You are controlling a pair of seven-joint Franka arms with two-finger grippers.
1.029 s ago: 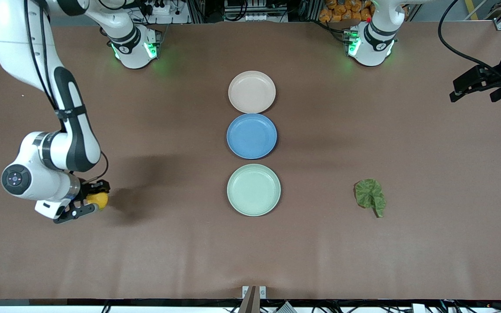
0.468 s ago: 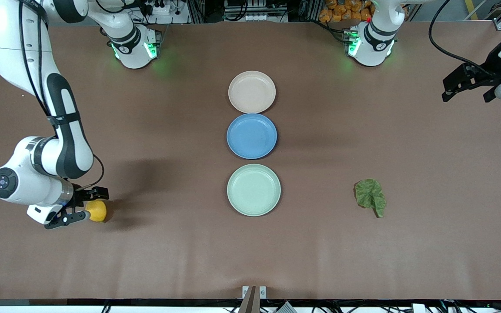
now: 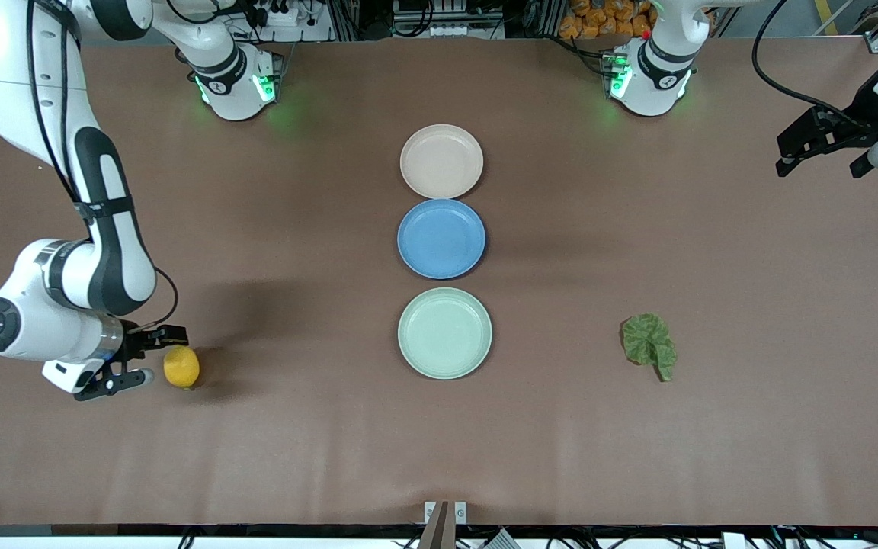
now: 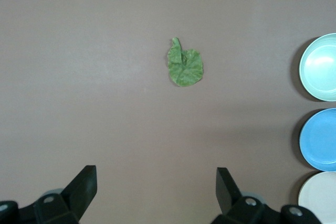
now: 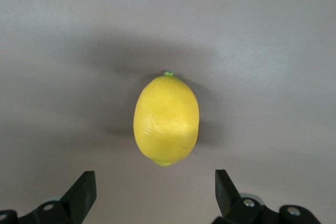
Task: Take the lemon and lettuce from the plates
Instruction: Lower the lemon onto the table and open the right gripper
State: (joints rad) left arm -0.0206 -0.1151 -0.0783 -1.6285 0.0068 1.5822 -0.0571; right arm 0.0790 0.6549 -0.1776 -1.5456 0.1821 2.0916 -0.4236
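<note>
Your right gripper [image 3: 151, 354] has released the lemon [image 3: 181, 367] and is backing off, jaws wide; your left gripper [image 3: 820, 145] is waiting open, empty.

The right arm folds down low at its end of the desk, its right gripper [image 3: 138, 356] clear above the lemon with its 2 fingers spread wide, holding nothing. The left arm hangs raised at its own end, the left gripper [image 3: 822, 147] also spread wide and unladen.
</note>
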